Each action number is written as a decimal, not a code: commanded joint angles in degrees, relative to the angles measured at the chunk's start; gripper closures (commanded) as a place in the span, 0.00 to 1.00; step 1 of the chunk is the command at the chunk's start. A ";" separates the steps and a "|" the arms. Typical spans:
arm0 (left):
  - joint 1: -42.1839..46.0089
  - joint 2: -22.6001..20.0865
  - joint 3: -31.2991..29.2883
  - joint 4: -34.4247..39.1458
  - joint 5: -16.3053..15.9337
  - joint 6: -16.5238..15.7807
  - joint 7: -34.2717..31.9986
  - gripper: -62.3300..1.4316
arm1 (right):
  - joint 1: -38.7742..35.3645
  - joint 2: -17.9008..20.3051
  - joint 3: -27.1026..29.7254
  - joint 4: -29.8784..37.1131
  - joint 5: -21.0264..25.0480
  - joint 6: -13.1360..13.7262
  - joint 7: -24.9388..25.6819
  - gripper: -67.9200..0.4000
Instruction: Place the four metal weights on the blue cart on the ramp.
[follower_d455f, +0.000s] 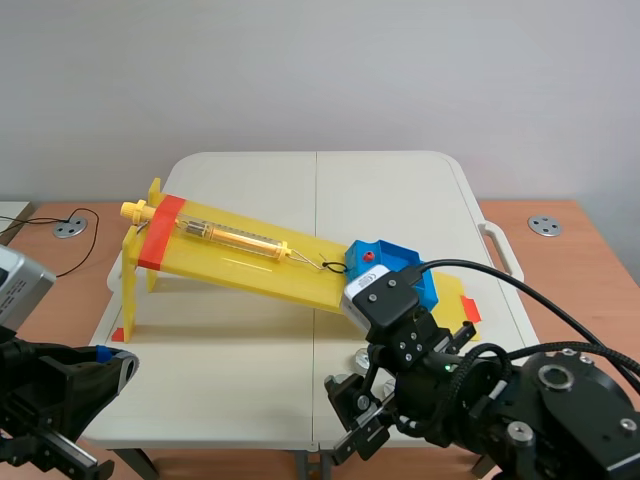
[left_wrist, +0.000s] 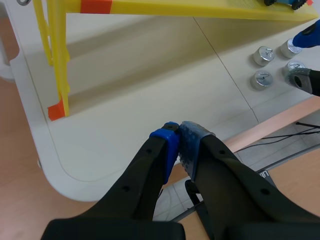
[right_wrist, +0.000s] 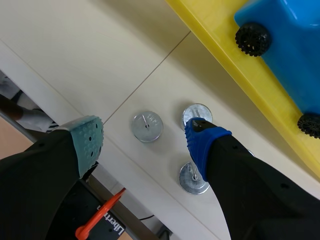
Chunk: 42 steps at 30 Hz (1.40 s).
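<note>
Your left gripper (left_wrist: 180, 145), fingers pressed together on nothing, hangs over the near edge of the table (left_wrist: 115, 115). Your right gripper (right_wrist: 144, 134) is part open just above the metal weights (right_wrist: 147, 126) lying there. Beyond them, the blue cart (right_wrist: 285, 45) stands at the low end of the yellow ramp (follower_d455f: 250, 262).

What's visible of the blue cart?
The cart is a blue, plastic-looking box on black knobbly wheels, two of which show in the right wrist view. It stands upright at the low end of the yellow ramp, wheels on the ramp's surface. Its top has a round red spot. Its near side is hidden in the scene view. A dark loop at its uphill end seems to tie it to the spring tube. No weights show on it.
</note>
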 joint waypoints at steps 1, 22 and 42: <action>-1.11 0.17 -0.83 2.91 -3.80 -1.40 -5.90 0.93 | 4.33 -0.15 -0.20 1.97 -0.33 -2.73 6.49 0.49; -1.11 0.17 -0.83 2.91 -3.80 -1.40 -5.92 0.93 | 9.01 -2.23 -5.44 -5.49 -5.11 -4.44 10.45 0.53; -1.11 0.17 -0.83 2.91 -3.80 -1.40 -5.92 0.93 | 10.88 -3.93 -6.99 -10.36 -5.11 -2.67 12.02 0.63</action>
